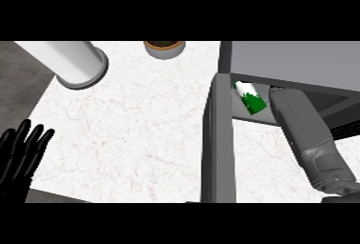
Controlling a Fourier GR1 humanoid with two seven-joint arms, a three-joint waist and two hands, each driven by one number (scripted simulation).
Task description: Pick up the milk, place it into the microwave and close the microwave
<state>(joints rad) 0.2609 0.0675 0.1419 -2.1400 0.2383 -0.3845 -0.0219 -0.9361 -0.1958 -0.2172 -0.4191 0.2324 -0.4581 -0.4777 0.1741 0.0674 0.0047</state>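
One hand shows plainly: the left hand (25, 152) rests open at the lower left edge of the view, fingers straight and pointing up, holding nothing. The right forearm (309, 138) reaches into the open microwave (295, 62), and the right hand itself is hidden inside the cavity, so I cannot tell whether it grips anything.

Just beside that forearm, at the mouth of the cavity, the milk (249, 97) shows as a white and green carton, tilted, already within the microwave. Whether the hand touches it I cannot see. The microwave door (218, 143) stands swung out toward me, edge-on, crossing the worktop (126, 128).

As I judge it, the placing is nearly done. To finish well, the carton should be settled upright and deep enough that the door will not catch it, then the arm drawn straight back out without brushing it over. Only after that should the door be pushed shut.

Further off, a white cylinder (74, 62) stands at the far left, and a small potted plant (164, 47) sits at the back edge.
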